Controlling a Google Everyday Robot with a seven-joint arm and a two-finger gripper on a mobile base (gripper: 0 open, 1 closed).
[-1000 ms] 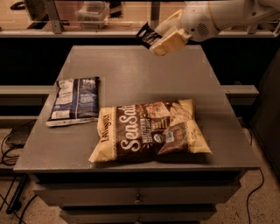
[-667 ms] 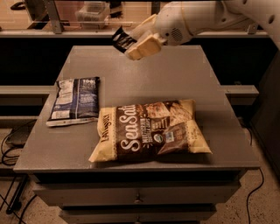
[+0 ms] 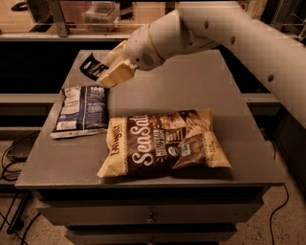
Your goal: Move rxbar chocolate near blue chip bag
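A grey flat-topped metal table (image 3: 191, 91) fills the middle of the frame, with a grey drawer front (image 3: 201, 213) along its lower edge (a small knob at its centre). Pale speckled floor (image 3: 289, 229) shows at lower right, and black cables (image 3: 5, 167) trail at lower left. A clear plastic box (image 3: 101, 12) sits on a ledge at the top. The light is dim and warm. The gripper (image 3: 106, 68) hangs over the table's upper left.
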